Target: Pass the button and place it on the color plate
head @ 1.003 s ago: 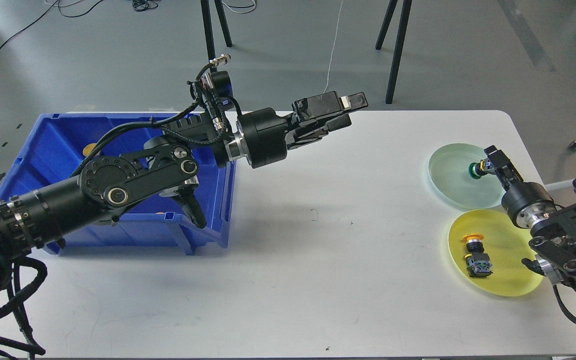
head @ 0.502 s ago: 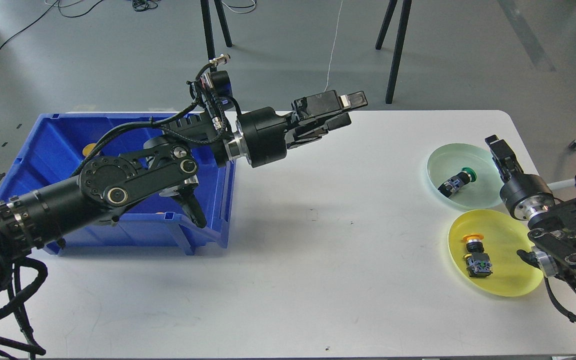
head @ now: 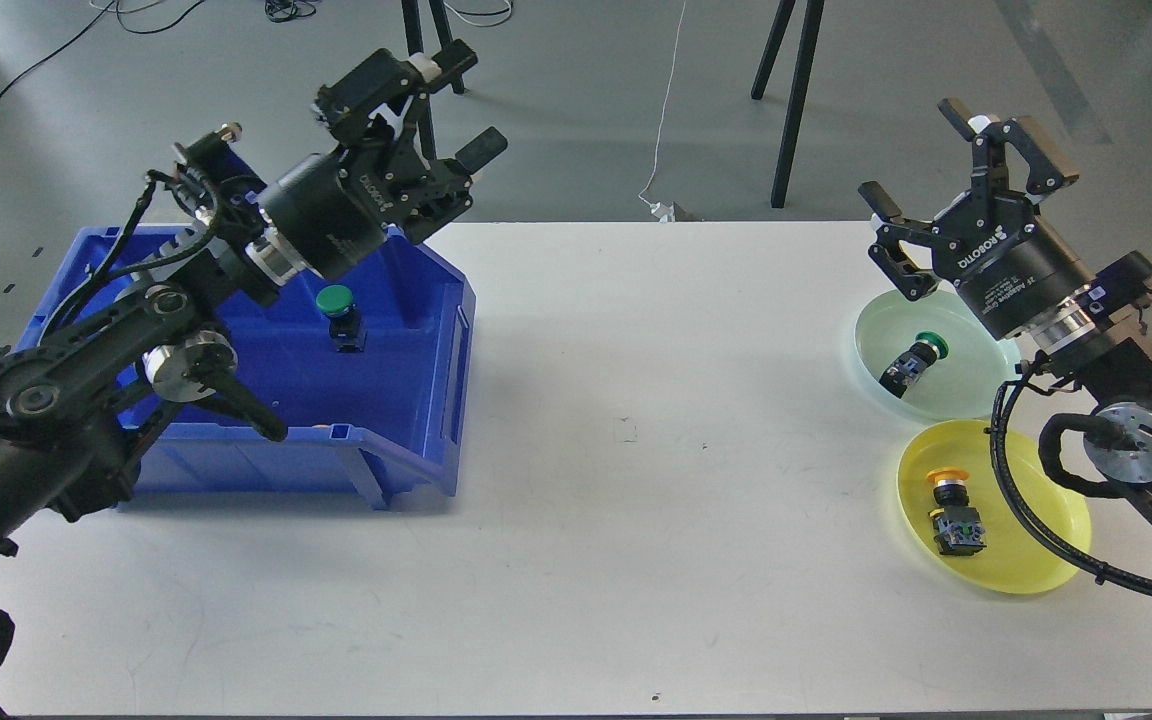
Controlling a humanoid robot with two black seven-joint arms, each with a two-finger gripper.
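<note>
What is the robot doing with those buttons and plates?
It is sorting buttons onto matching plates. A green button lies on the green plate, and a yellow button on the yellow plate. Both the right pincer and left pincer are open and empty. Another green button waits in the blue bin.

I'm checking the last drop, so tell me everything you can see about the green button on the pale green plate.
The green button lies tipped on its side inside the pale green plate, which sits on the white table. It has a round, glossy green cap pointing up and right, a silver collar behind it, and a dark blocky body toward the lower left. Nothing grips it; the right claw hangs open above, apart from it.
</note>
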